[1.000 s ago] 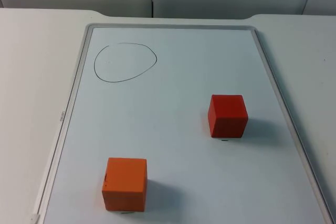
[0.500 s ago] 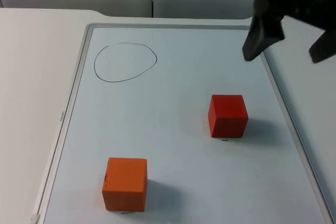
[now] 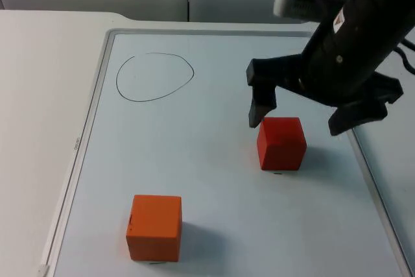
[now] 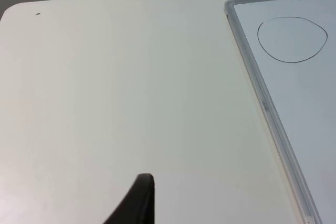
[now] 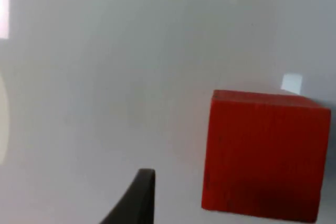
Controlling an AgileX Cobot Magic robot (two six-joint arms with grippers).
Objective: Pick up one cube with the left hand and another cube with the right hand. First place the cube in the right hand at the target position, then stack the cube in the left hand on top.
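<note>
Right tool (image 3: pixel 301 118) spread wide, hovering just over the red cube (image 3: pixel 281 143). Orange cube (image 3: pixel 154 227) sits near the whiteboard's (image 3: pixel 214 180) front edge. Left tool (image 4: pixel 137 203) over bare bench (image 4: pixel 131 103); grip open.

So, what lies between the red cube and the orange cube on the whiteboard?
Nothing: in the top view, only bare whiteboard lies between the red cube and the orange cube.

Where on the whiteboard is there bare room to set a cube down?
Free: inside the drawn circle, and the broad stretch between it, the orange cube and the red cube. Crowded: around the red cube, where the open right gripper hangs, near the whiteboard edge. The left gripper waits over the table.
</note>
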